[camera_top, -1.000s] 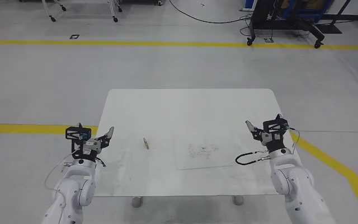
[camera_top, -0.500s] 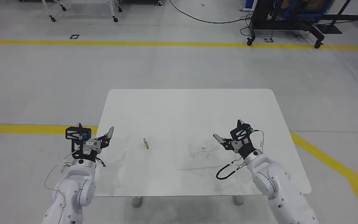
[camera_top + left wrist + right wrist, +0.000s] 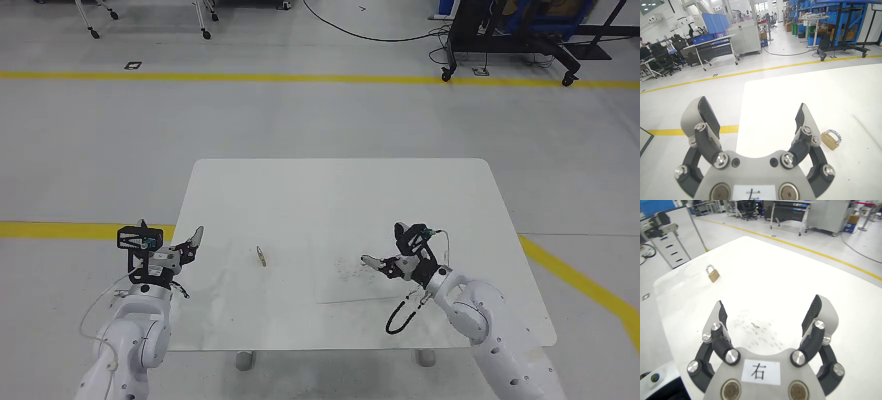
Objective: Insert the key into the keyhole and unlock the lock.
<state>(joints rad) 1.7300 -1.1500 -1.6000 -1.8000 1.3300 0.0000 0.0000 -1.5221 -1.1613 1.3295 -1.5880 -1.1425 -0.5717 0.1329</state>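
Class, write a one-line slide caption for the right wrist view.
Open right gripper above the scuffed white table, a brass padlock standing farther off on it.

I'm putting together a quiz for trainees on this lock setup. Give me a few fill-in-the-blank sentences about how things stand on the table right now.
1. The brass padlock stands on the white ____.
2. The left gripper and the right gripper both have their jaws ____.
3. The patch of dark scuff marks lies right by the ____ gripper.

Missing words: table; open; right.
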